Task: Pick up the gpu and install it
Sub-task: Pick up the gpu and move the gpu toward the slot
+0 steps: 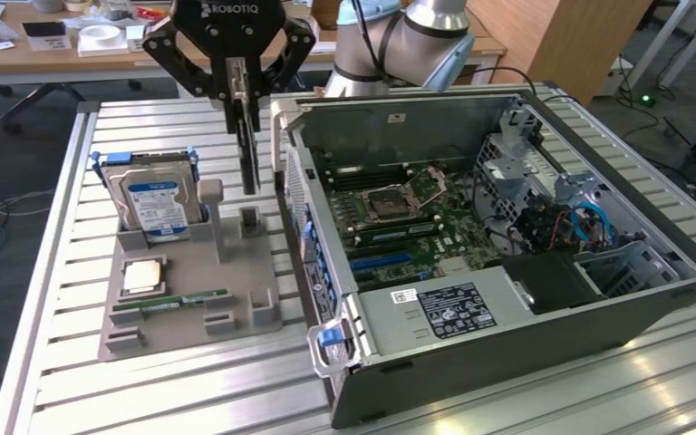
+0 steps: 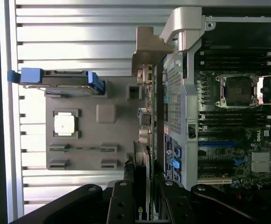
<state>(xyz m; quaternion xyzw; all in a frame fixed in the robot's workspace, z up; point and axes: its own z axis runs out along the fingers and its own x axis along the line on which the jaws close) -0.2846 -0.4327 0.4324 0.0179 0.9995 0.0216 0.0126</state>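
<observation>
The gripper (image 1: 242, 91) is clenched on the gpu (image 1: 247, 154). The card hangs upright and edge-on above the gray tray (image 1: 167, 317), in the narrow gap between the hard drive (image 1: 155, 204) and the open computer case (image 1: 529, 349), its lower edge clear of the tray.

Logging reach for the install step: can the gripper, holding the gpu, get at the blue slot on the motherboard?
Probably yes: the gripper holds the gpu beside the case, whose side is open, with nothing over the blue slot.
</observation>
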